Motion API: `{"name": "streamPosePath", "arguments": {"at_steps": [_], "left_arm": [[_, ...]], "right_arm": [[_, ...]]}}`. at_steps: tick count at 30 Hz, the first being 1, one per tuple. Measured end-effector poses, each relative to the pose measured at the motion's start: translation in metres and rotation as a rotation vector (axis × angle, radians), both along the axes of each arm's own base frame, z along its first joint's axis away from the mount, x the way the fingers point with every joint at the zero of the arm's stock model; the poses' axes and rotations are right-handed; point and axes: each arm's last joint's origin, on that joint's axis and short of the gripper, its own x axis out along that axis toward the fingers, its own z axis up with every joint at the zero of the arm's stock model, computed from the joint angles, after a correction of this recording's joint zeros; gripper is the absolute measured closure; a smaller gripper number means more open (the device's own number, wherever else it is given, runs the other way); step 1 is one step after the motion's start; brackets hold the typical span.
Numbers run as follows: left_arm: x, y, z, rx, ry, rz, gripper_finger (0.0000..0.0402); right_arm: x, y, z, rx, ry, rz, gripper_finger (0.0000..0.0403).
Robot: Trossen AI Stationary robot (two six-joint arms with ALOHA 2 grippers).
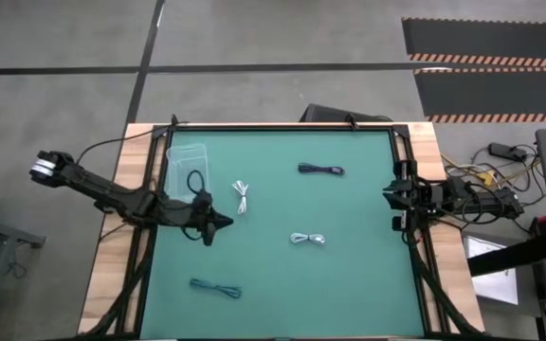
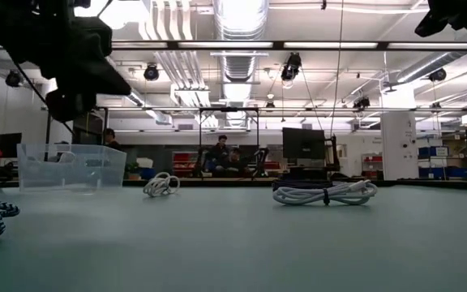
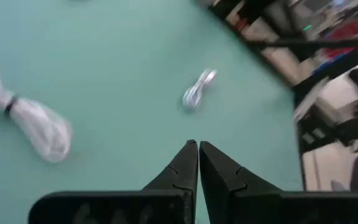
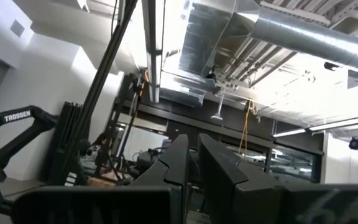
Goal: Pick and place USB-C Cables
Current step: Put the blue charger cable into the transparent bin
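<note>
Four cable bundles lie on the green mat in the high view: the white cable (image 1: 242, 196), the black cable (image 1: 320, 170), the pale silvery-blue cable (image 1: 307, 239) and the teal-green cable (image 1: 216, 288). My left gripper (image 1: 226, 225) is shut and empty, above the mat just near-left of the white cable. In its wrist view (image 3: 197, 148) the white cable (image 3: 30, 118) and the silvery-blue cable (image 3: 197, 90) lie ahead of it. My right gripper (image 1: 390, 195) waits at the table's right edge, shut (image 4: 192, 155) and tipped up toward the ceiling.
A clear plastic container (image 1: 186, 163) stands on the mat's far-left part, also in the low view (image 2: 71, 166). Wooden table borders and black frame rails (image 1: 140, 256) run along the mat's left and right sides. People sit in the room far behind (image 2: 221, 154).
</note>
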Motion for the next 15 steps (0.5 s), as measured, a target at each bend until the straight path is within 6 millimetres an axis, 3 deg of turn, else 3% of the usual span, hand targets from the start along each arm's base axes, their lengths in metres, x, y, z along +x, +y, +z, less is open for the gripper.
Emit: {"name": "streamPosePath", "arguments": {"at_steps": [6, 15], "left_arm": [[0.014, -0.009, 0.014, -0.132, 0.085, -0.102, 0.0401], [0.048, -0.031, 0.042, -0.183, 0.116, -0.223, 0.0401]], "right_arm": [[0.0, 0.0, 0.0, 0.002, 0.001, 0.0, 0.0376], [0.0, 0.0, -0.001, 0.02, 0.009, 0.012, 0.0376]]}}
